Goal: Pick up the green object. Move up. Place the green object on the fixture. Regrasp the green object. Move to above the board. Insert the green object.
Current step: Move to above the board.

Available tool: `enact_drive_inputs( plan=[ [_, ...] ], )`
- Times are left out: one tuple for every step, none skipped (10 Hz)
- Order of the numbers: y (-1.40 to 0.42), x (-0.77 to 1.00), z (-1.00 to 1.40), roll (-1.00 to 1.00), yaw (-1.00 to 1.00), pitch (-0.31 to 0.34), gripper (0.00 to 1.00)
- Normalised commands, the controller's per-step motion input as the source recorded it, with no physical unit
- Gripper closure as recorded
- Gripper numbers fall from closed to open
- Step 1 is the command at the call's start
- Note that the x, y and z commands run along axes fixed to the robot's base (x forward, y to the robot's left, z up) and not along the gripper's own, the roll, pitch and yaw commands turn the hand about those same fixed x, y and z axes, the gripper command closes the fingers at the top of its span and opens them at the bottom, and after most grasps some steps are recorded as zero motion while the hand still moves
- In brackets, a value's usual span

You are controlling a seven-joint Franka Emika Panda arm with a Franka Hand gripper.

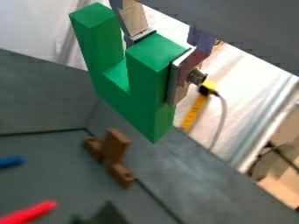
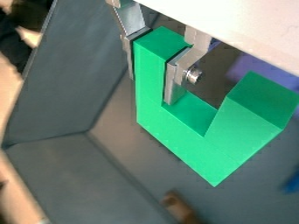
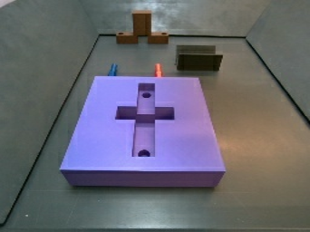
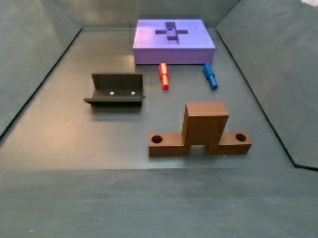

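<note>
In both wrist views my gripper (image 1: 162, 61) (image 2: 149, 70) is shut on one arm of the bright green U-shaped object (image 1: 135, 83) (image 2: 198, 122). It holds the object in the air, well above the grey floor, with one finger inside its notch. Neither the gripper nor the green object shows in either side view. The dark fixture (image 3: 198, 59) (image 4: 117, 90) stands empty on the floor. The purple board (image 3: 103, 136) (image 4: 149, 42) lies flat, and its cross-shaped recess and two round holes are empty.
A brown wooden stand (image 3: 141, 29) (image 4: 202, 132) stands on the floor and shows below the held piece in a wrist view (image 1: 111, 153). A red pen (image 3: 158, 69) (image 4: 165, 76) and a blue pen (image 3: 111, 68) (image 4: 210, 76) lie beside the board. Grey walls surround the floor.
</note>
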Motion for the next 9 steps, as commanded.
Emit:
enact_drive_inputs(
  plan=[
    [-1.40,-1.29,0.27,-1.00,0.00,-0.002,1.00],
    [-1.40,-1.30,0.28,-1.00,0.00,-0.005,1.00],
    [-1.40,-1.33,0.26,-1.00,0.00,-0.011,1.00],
    [-0.53,-0.54,0.10,-1.00,0.00,-0.018,1.00],
    [-0.19,-0.24,0.02,-1.00,0.00,-0.013,1.00],
    [-0.07,-0.08,0.02,-1.00,-0.01,-0.006,1.00],
    [-0.06,-0.10,0.02,-1.00,-0.01,-0.024,1.00],
    [-0.01,-0.09,-0.01,-0.94,-0.01,-0.049,1.00],
    [0.02,-0.08,0.01,-0.66,-0.01,-0.056,1.00]
  ],
)
